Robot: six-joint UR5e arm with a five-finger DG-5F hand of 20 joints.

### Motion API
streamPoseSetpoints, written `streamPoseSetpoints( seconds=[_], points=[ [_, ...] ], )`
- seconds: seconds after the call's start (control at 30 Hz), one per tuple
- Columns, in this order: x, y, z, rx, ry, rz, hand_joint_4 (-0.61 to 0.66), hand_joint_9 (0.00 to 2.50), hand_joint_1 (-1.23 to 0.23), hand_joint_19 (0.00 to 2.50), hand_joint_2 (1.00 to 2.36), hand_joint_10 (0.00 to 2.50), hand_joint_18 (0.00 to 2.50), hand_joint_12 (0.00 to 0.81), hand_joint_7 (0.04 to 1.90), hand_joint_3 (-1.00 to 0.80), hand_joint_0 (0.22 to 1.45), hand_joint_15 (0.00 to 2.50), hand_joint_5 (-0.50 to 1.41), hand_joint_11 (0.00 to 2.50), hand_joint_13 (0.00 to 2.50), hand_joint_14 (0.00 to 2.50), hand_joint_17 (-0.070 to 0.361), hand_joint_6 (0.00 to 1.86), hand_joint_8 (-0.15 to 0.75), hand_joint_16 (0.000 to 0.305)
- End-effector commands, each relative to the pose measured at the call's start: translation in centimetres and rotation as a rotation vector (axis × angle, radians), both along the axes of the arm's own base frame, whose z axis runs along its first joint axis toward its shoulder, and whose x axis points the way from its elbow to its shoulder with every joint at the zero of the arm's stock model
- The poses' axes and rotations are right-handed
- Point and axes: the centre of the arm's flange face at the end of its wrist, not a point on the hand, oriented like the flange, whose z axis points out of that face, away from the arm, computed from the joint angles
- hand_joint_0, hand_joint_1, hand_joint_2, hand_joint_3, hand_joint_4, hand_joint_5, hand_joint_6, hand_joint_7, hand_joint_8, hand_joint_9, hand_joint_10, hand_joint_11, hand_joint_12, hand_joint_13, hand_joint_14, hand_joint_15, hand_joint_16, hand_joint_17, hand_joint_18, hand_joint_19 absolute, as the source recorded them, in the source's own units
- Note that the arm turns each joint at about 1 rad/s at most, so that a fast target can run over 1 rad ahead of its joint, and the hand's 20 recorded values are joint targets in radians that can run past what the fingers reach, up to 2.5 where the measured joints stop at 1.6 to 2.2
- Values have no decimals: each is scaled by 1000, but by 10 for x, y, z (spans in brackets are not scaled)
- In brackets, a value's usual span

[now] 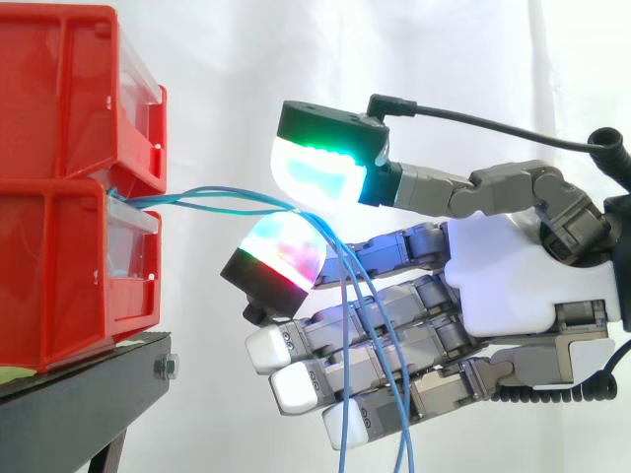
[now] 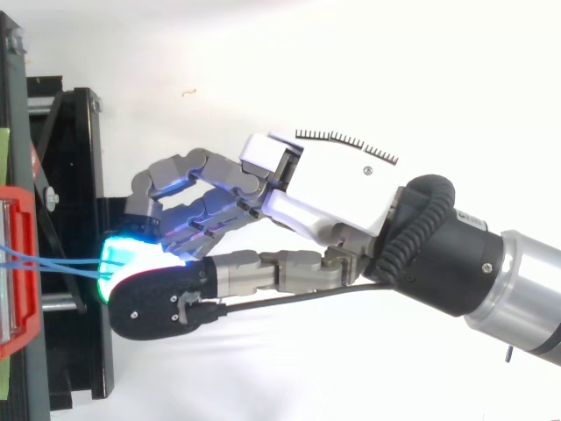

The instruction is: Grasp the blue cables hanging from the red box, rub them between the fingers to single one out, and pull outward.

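Two red bins stand stacked on the black stand, their fronts close to its right edge in the side view, with a white curtain behind. The blue cables come out at the front of the bins, where the upper bin meets the lower one, and run nearly level away from the stand, past its edge and out over open air.

There the hand has them pinched. The thumb pad, glowing green and cyan, sits on top, and one finger pad, glowing red and green, presses up from below, so the strands pass between the two. How many strands are in the pinch cannot be told (they lie too close together there). Beyond the pinch the cables drop in loose curves in front of the other fingers, whose pads are white and hold nothing.

From above, the cables leave the red bin at the stand's edge and end under the glowing pads, with the hand off the stand, palm well apart from the bins.
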Motion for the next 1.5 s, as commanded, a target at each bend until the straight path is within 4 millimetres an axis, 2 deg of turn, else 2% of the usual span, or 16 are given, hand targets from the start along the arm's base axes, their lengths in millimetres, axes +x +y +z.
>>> streamPoseSetpoints(
  seconds=[0.0, 0.17, 0.23, 0.6, 0.9, 1.17, 1.27, 1.47],
  points=[
    [0, 0, 0, 0, 2, 1, 151, 808, -616, 707, 1014, 16, 651, 396, 1048, -341, 582, 669, -182, 599, 827, 23, 114, 889, 290, 51],
    [0, 0, 1, 0, 0, 1, 117, 794, -683, 700, 1022, 16, 663, 394, 1099, -191, 596, 676, -183, 609, 829, 22, 112, 895, 292, 50],
    [0, 0, 0, -1, 3, 1, 97, 785, -713, 692, 1022, 14, 669, 393, 1049, -187, 604, 672, -192, 615, 828, 22, 113, 910, 285, 50],
    [0, 0, 1, 0, 2, 1, 95, 712, -884, 641, 1014, 16, 692, 384, 1024, -343, 706, 662, -216, 605, 799, 21, 113, 921, 263, 50],
    [0, 0, 2, 0, 0, 1, -13, 685, -899, 615, 1006, 16, 698, 375, 1015, -431, 779, 643, -218, 593, 785, 23, 109, 918, 243, 49],
    [0, 0, 1, 0, 0, -1, -20, 678, -889, 623, 1002, 15, 704, 370, 1004, -480, 802, 637, -218, 574, 788, 23, 108, 920, 235, 48],
    [0, 0, 2, 0, -1, -1, 15, 657, -916, 591, 1000, 16, 723, 375, 998, -500, 774, 636, -220, 571, 777, 22, 109, 917, 231, 49],
    [1, 0, 2, 5, -3, 0, 79, 641, -965, 610, 1000, 15, 705, 381, 988, -500, 626, 645, -228, 589, 767, 23, 111, 915, 233, 50]
  ],
)
